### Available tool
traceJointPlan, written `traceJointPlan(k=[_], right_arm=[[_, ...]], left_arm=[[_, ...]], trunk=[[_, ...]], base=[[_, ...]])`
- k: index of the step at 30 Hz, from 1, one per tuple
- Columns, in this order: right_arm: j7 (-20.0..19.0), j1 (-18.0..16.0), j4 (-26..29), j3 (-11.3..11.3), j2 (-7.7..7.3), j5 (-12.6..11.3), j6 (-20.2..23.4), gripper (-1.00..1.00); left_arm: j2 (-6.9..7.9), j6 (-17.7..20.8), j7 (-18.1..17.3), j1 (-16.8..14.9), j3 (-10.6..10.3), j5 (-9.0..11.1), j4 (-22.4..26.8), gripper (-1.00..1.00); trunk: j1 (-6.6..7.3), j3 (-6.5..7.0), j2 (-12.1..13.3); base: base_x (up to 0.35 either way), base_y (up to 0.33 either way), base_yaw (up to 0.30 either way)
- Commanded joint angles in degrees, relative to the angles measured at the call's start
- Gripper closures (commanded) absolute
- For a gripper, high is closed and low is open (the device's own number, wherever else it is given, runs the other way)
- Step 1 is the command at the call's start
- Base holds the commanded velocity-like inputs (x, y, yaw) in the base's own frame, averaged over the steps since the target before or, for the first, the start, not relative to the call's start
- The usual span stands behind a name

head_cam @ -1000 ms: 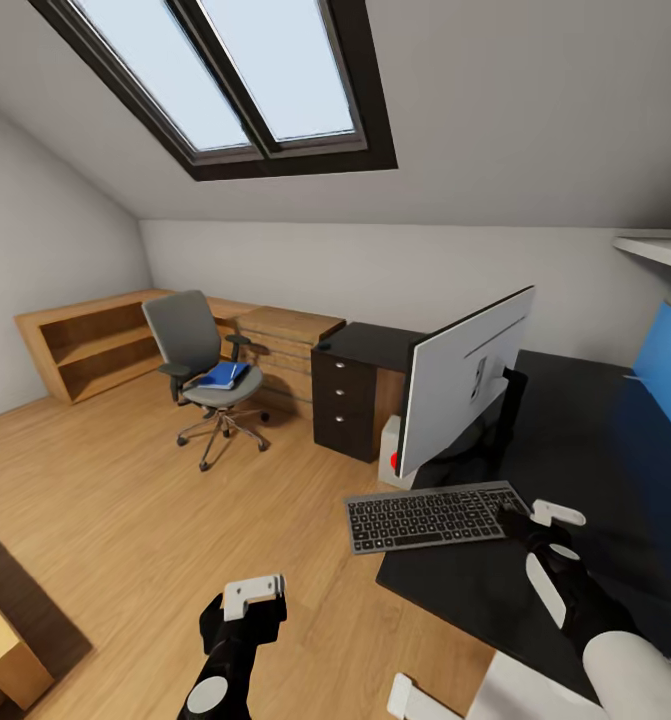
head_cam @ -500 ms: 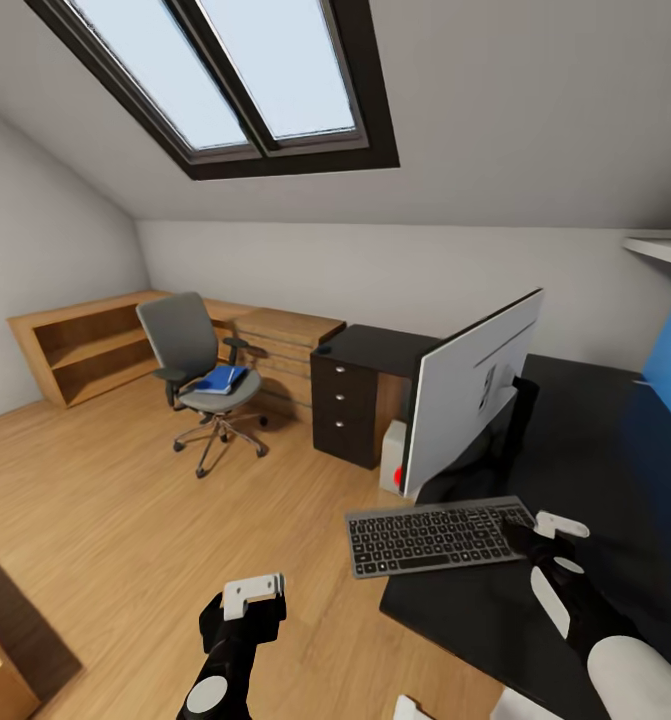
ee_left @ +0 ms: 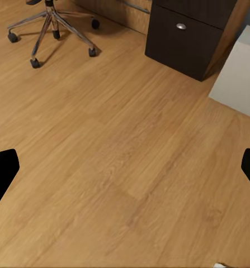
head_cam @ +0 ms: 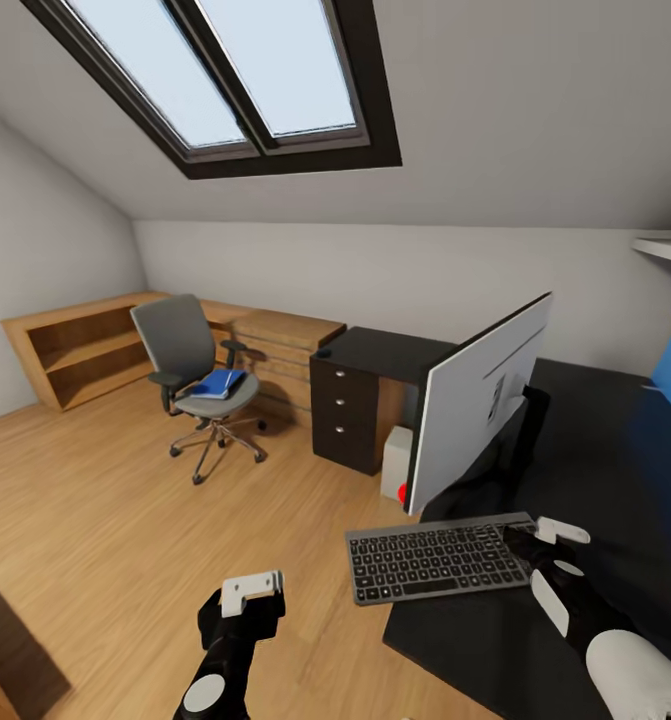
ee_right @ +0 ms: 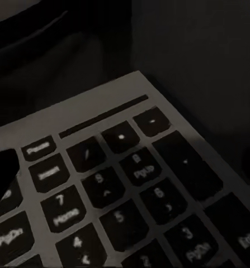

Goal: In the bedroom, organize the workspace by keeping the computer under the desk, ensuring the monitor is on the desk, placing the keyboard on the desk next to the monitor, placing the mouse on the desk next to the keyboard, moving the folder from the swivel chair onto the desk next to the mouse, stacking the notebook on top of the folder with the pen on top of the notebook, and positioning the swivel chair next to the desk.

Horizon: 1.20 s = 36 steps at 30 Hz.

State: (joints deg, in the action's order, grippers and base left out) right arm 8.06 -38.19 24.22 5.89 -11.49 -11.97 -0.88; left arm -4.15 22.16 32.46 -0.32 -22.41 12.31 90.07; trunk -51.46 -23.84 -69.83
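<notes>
We find the right gripper (head_cam: 532,533) open over the right end of the keyboard (head_cam: 437,562), which projects from it over the desk (head_cam: 595,470) edge and the floor (head_cam: 105,510). The monitor (head_cam: 480,400) stands just beyond this gripper. The left gripper (head_cam: 251,592) hangs over bare floor, fingers spread. Far ahead of it, the folder (head_cam: 218,383) lies on the swivel chair (head_cam: 197,375).

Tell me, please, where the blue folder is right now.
In the head view, the blue folder lies on the seat of the swivel chair, at the left, far across the floor from the desk.
</notes>
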Motion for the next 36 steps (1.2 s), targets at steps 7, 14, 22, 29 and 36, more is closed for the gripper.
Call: traceJointPlan(k=[7,14,22,29,36], right_arm=[[0.15,-0.15,-0.19,-0.09,-0.02,-0.59,-0.24,-1.00],[0.19,-0.30,-0.39,-0.09,-0.32,-0.52,-0.26,-1.00],[0.20,-0.31,-0.40,-0.09,-0.37,-0.51,-0.26,-1.00],[0.17,-0.31,0.18,-0.44,-0.25,-0.55,-0.46,-1.00],[-0.71,-0.31,0.62,-0.62,-0.22,-0.54,-1.47,-1.00]], left_arm=[[0.54,0.21,0.41,-0.03,-0.29,0.51,0.95,-1.00],[0.44,0.25,0.41,-0.03,-0.43,0.69,2.12,-1.00],[0.40,0.25,0.41,-0.03,-0.44,0.69,2.13,-1.00],[0.45,0.32,0.41,-0.03,-0.44,0.70,2.13,-1.00],[0.46,0.34,0.41,-0.03,-0.38,0.70,2.13,-1.00]], trunk=[[-0.03,-0.06,-0.03],[-0.69,-0.60,-1.23],[-2.22,-1.85,-4.04],[-2.22,-1.85,-4.04],[-2.22,-1.85,-4.04]], base=[[0.181,0.000,0.000],[0.019,0.000,0.000],[0.001,0.000,0.000],[0.000,0.000,0.000],[0.000,0.000,0.000]])
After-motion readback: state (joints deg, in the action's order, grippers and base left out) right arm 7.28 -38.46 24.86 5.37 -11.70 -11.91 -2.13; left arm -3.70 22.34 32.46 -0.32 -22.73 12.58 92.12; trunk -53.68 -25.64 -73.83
